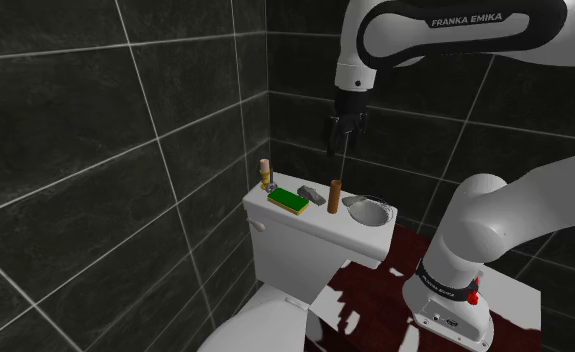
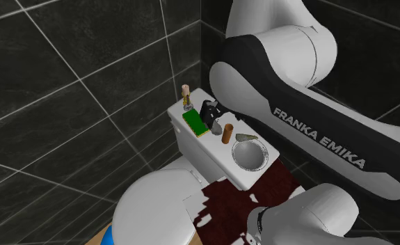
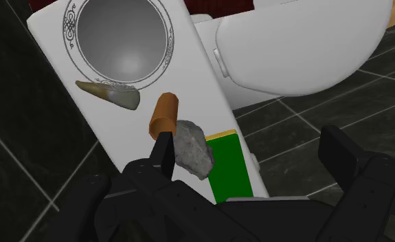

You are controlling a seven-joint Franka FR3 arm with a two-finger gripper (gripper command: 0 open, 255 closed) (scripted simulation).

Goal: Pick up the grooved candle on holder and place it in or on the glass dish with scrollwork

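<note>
The grooved candle on its holder stands upright at the far end of the white toilet tank lid. At the lid's other end sits the round glass dish with a scrollwork rim. My gripper hangs open above the middle of the lid, over the grey stone, with nothing between its fingers. It is well above the candle and to the dish side of it.
Between candle and dish lie a green sponge, a grey stone and an upright brown cylinder. A greenish horn-shaped piece rests against the dish rim. Dark tiled walls close in behind; the toilet bowl lid is below.
</note>
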